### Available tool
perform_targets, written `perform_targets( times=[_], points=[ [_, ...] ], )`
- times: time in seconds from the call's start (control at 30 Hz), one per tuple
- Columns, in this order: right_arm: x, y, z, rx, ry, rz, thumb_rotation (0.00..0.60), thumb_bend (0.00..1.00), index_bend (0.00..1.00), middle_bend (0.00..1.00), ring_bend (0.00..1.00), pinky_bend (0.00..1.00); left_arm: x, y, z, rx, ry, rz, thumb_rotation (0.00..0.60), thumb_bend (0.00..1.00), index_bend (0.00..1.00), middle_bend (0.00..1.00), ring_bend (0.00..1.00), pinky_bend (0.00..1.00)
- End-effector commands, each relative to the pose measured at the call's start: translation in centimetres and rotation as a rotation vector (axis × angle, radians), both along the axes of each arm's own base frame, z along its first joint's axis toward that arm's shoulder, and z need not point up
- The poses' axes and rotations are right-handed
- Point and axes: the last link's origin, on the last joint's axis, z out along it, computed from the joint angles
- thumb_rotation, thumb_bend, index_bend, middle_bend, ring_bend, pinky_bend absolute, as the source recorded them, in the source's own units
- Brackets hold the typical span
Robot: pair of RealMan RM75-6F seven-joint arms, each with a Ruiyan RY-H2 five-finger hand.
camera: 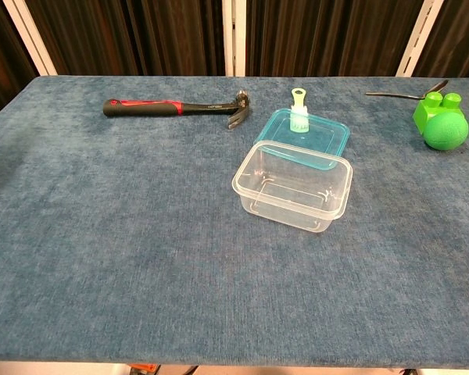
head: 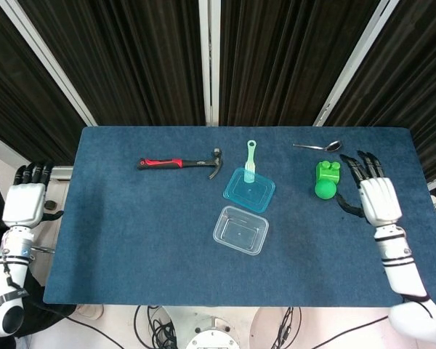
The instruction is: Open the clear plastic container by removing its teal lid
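Left hand: the left hand is hanging off the left edge of the tabletop, fingers apart and holding nothing; only the head view is showing it.
Hammer: a red-handled hammer is lying near the far edge, well apart from both hands.
Scraper: a small pale green scraper is lying just behind the lid, its blade overlapping the lid's far edge.
Lid: the teal lid is lying flat on the tabletop, just behind the box, its near edge touching or overlapping the box rim; in the chest view it is peeking out behind the box.
Box: the clear plastic box is sitting open and empty near the middle.
Green toy: a green block-topped ball is sitting to the right, with a spoon beyond it.
Right hand: the right hand is hovering just right of the green toy, fingers spread and gripping nothing.
Step in hand: judging by the layout, the lid is resting free beside the box and both hands are standing clear, so the lid removal looks done.
Next move: probably the right hand is going to need to do no more than stay clear or draw back.
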Motion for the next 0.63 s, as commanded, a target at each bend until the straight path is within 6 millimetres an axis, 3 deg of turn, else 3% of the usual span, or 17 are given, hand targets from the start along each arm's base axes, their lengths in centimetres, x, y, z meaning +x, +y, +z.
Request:
perform_targets(
  times=[0.03, 0.17, 0.3, 0.43, 0.63],
  points=[
    [-2.5, 5.1, 2.1, -0.019, 0.031, -0.058, 0.600, 0.25, 0.11, 0.16, 0.02, 0.05, -1.5, -2.9, 1.3, 0.025, -0.034, 0.004, 0.600, 0.00, 0.05, 0.03, 0.00, 0.00],
    [-4.1, 8.9, 2.7, -0.001, -0.009, -0.123, 0.600, 0.26, 0.11, 0.15, 0.02, 0.06, -2.0, -5.8, 1.9, 0.071, -0.064, -0.030, 0.600, 0.00, 0.05, 0.03, 0.00, 0.00],
    [-5.4, 11.9, 2.7, 0.028, -0.081, -0.169, 0.600, 0.27, 0.10, 0.14, 0.01, 0.06, -2.1, -8.8, 1.3, 0.117, -0.066, -0.074, 0.600, 0.00, 0.05, 0.03, 0.00, 0.00],
    [-6.0, 13.2, 2.8, 0.047, -0.126, -0.175, 0.600, 0.27, 0.09, 0.12, 0.00, 0.03, -2.0, -11.0, 0.5, 0.131, -0.079, -0.098, 0.600, 0.00, 0.05, 0.03, 0.00, 0.00],
    [-5.8, 13.1, 2.6, 0.077, -0.130, -0.150, 0.600, 0.28, 0.09, 0.12, 0.00, 0.01, -1.9, -13.3, -0.3, 0.103, -0.090, -0.090, 0.600, 0.00, 0.04, 0.03, 0.00, 0.00]
  ],
)
